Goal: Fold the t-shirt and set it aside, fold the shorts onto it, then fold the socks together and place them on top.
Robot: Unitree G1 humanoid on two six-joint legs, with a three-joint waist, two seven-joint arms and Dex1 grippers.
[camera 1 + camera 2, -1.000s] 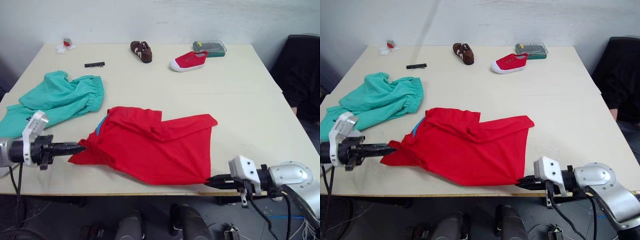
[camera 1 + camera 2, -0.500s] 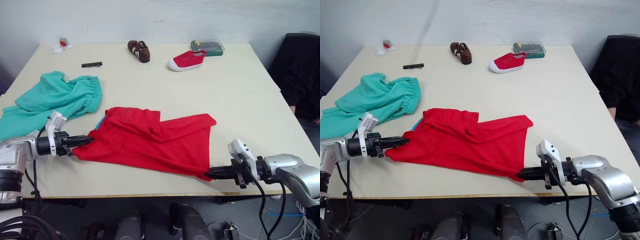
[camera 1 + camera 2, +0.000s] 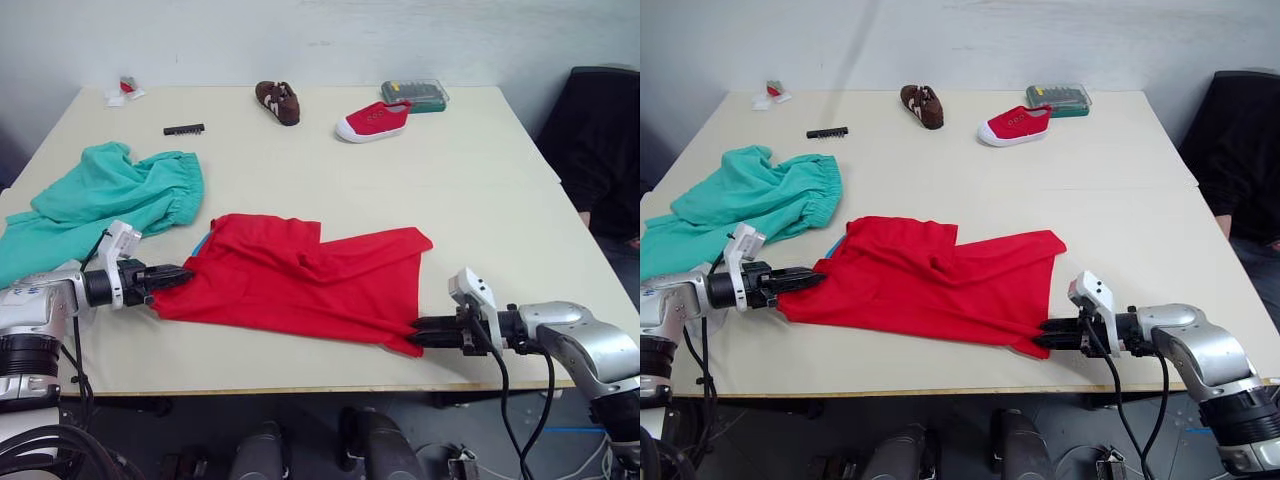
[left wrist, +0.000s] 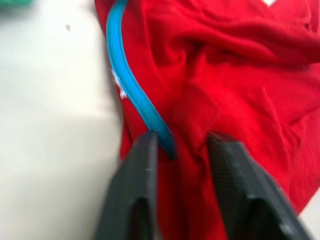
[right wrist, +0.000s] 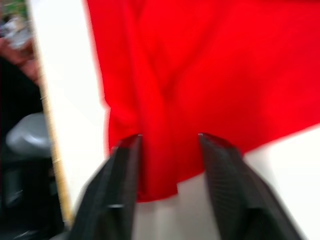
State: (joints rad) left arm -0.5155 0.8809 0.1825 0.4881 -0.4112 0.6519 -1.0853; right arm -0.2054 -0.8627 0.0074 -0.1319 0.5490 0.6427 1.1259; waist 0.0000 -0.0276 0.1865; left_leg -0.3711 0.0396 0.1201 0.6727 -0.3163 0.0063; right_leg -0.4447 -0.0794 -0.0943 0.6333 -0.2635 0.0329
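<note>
Pincers [image 3: 180, 276] [image 3: 425, 331] low, level, parted around t-shirt [image 3: 300, 285] edges.

Shorts [image 3: 100, 205] left of t-shirt [image 3: 310, 285]

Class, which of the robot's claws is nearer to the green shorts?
Left. The left claw sits at the red t-shirt's edge, just below the shorts; the right claw is at the t-shirt's opposite corner.

The red t-shirt [image 3: 300, 285] lies rumpled and spread near the desk's 6 o'clock edge, the crumpled teal shorts [image 3: 105, 200] at its 10 o'clock.
</note>
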